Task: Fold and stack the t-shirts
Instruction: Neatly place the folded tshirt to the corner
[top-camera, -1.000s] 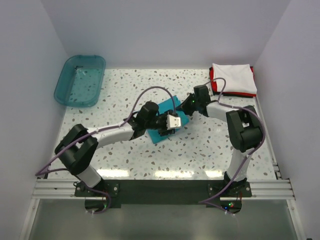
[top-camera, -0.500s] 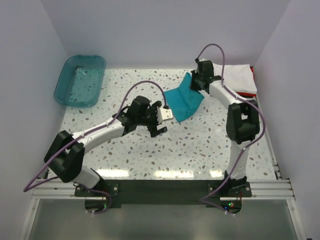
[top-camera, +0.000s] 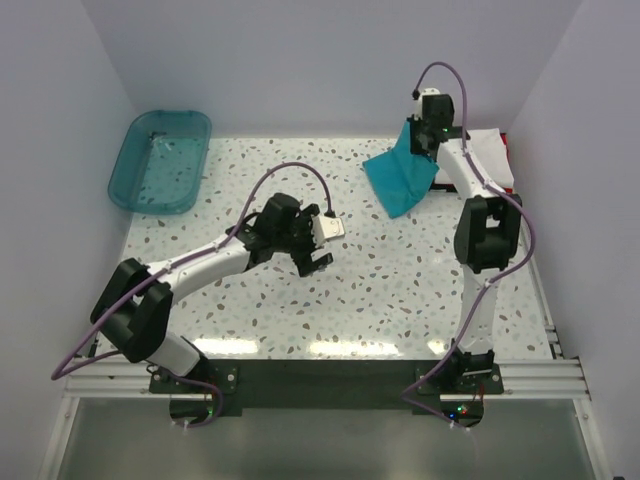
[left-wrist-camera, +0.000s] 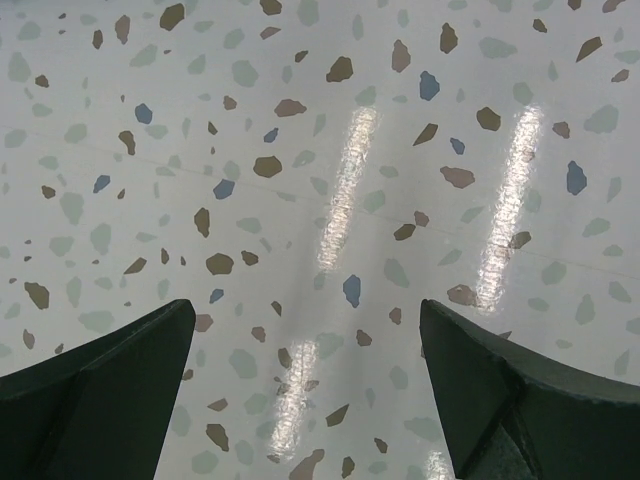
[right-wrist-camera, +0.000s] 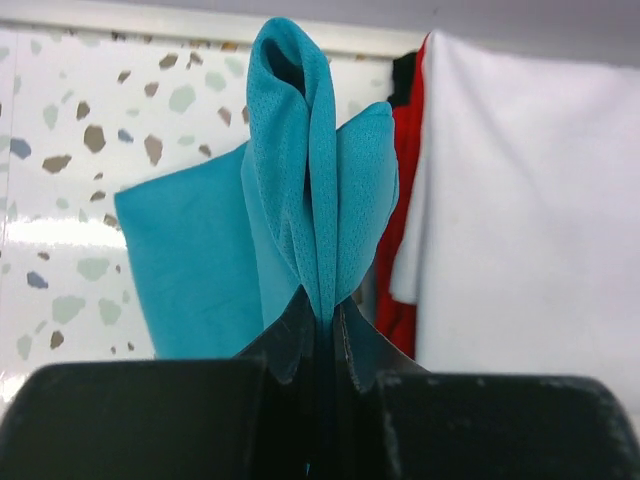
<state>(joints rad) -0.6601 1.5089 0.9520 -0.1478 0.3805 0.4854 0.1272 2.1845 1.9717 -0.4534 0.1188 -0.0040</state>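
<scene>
Right wrist cam: right gripper (right-wrist-camera: 322, 318) pinched tight on the folded teal t-shirt (right-wrist-camera: 200, 260), which hangs just beside the white t-shirt (right-wrist-camera: 520, 200) stacked on the red t-shirt (right-wrist-camera: 408, 180). Imo get it fully over the stack b4 lowering, then lay it flat w/ edges lined up. Left gripper (left-wrist-camera: 310, 400) is wide apart w/ nothing in it, over the speckled table (left-wrist-camera: 330, 150).

A folded teal-blue t-shirt (top-camera: 400, 180) hangs in the upper right of the top view. A bunched fold at its top is pinched in the right gripper (right-wrist-camera: 322, 308), and the rest spreads below as a slanted rectangle. Just to its right, a folded white t-shirt (top-camera: 488, 150) lies flat on a red t-shirt (right-wrist-camera: 406, 210), of which only an edge shows.
</scene>
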